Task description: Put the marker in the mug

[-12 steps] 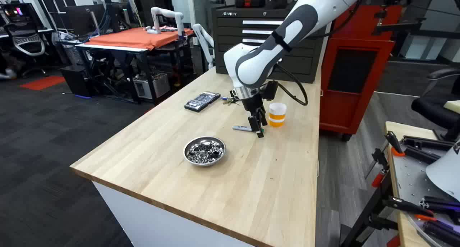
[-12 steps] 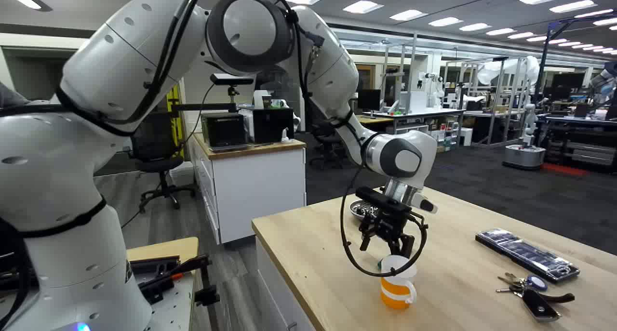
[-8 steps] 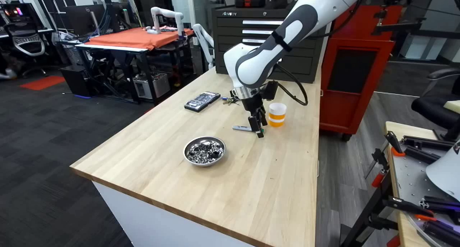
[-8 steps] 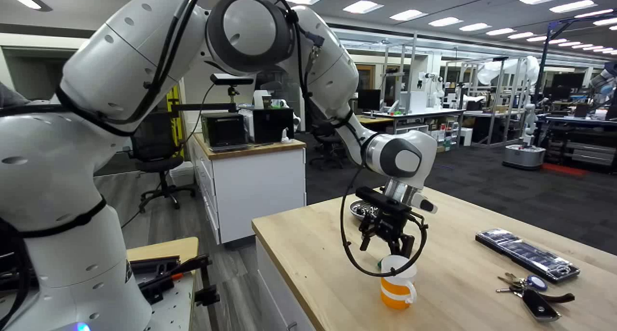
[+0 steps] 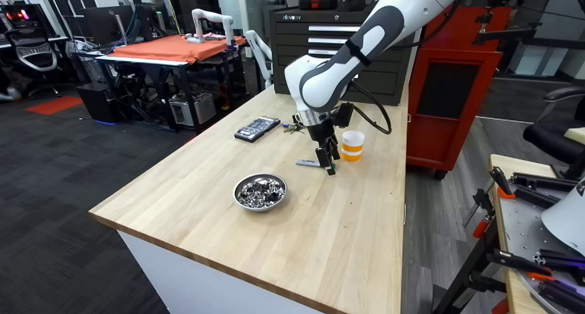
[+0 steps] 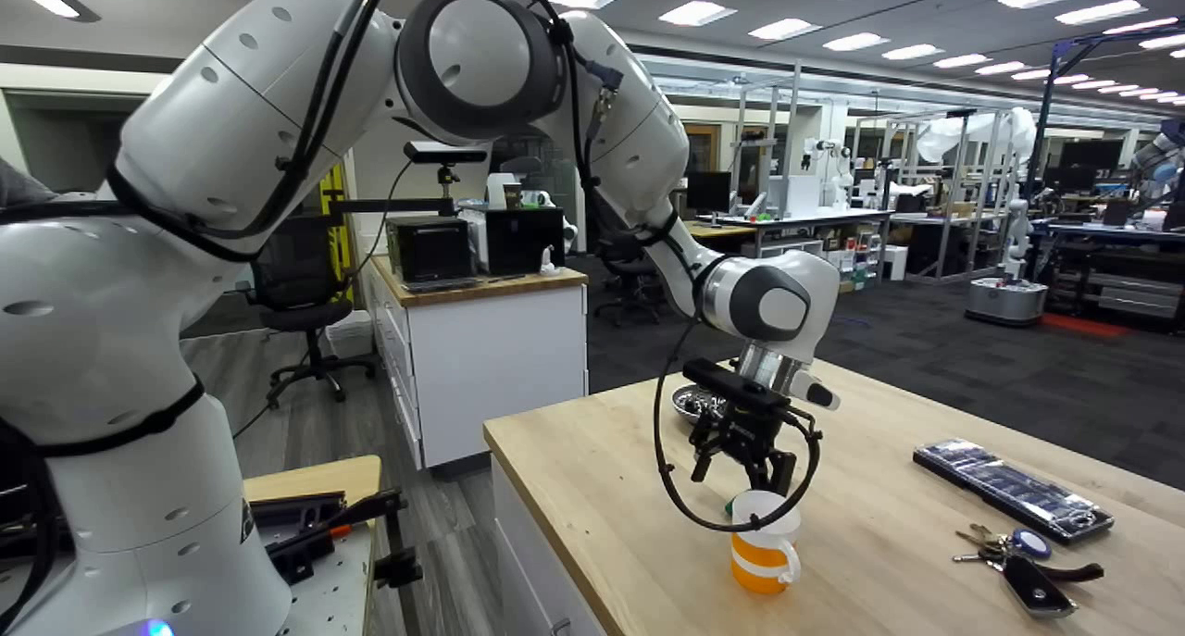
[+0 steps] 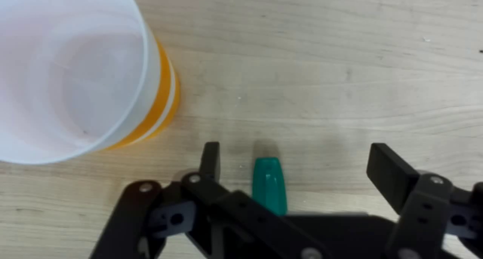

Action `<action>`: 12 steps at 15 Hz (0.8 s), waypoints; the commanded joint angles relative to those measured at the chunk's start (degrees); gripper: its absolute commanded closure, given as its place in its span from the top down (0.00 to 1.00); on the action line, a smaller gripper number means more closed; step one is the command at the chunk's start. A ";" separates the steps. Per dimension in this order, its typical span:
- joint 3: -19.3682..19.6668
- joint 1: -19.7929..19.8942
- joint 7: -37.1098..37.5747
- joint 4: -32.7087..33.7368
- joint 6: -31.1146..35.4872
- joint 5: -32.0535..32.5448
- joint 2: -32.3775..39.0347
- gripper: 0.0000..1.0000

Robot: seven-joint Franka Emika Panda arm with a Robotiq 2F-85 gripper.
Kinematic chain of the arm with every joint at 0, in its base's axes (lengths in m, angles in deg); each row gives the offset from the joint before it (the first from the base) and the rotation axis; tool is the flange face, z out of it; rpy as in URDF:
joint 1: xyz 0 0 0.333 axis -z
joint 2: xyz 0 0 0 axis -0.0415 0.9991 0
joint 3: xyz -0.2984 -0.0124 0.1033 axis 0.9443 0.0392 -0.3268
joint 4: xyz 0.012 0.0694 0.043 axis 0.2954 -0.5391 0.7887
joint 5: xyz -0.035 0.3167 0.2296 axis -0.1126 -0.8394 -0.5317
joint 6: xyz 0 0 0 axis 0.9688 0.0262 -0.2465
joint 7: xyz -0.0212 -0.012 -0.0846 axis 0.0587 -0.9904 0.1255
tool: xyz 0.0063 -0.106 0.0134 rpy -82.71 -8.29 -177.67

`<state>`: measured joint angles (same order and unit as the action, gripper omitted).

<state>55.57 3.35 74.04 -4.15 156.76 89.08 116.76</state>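
The marker [image 5: 308,163] lies flat on the wooden table, its grey body showing in an exterior view and its green end partly behind my fingers. Its green cap [image 7: 269,183] shows in the wrist view between the fingers, nearer the left one. A bit of the green end [image 6: 729,507] also shows in an exterior view. My gripper [image 7: 294,157] is open and empty, low over the marker, with its fingers either side of the cap and apart from it. The mug [image 5: 352,146], orange with a white rim, stands upright beside the gripper; it also shows in the wrist view [image 7: 166,93], empty inside.
A metal bowl [image 5: 261,209] of small parts stands on the table [image 5: 205,204]. A flat black case [image 6: 1009,488] and keys [image 6: 1032,576] lie beyond the mug. A dark tool chest [image 5: 379,78] stands at the table's end. A cable loop [image 6: 659,432] hangs near the mug.
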 commanded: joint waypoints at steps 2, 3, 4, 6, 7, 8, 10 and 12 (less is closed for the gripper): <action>-0.15 0.11 0.08 0.25 -0.18 0.11 0.14 1.00; -0.15 0.11 0.08 0.25 -0.18 0.11 0.14 1.00; -0.15 0.11 0.08 0.26 -0.18 0.11 0.14 1.00; -0.10 -0.09 0.09 0.08 0.35 0.41 -0.35 1.00; -0.01 -0.25 0.14 0.08 0.48 0.69 -0.56 1.00; 0.22 -0.54 0.34 0.08 0.71 1.22 -1.19 1.00; 0.60 -1.04 0.70 0.34 0.85 2.29 -2.36 1.00; 0.83 -1.44 0.84 0.76 1.19 3.47 -3.40 1.00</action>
<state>55.58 2.96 74.04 -2.75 156.91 90.54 116.14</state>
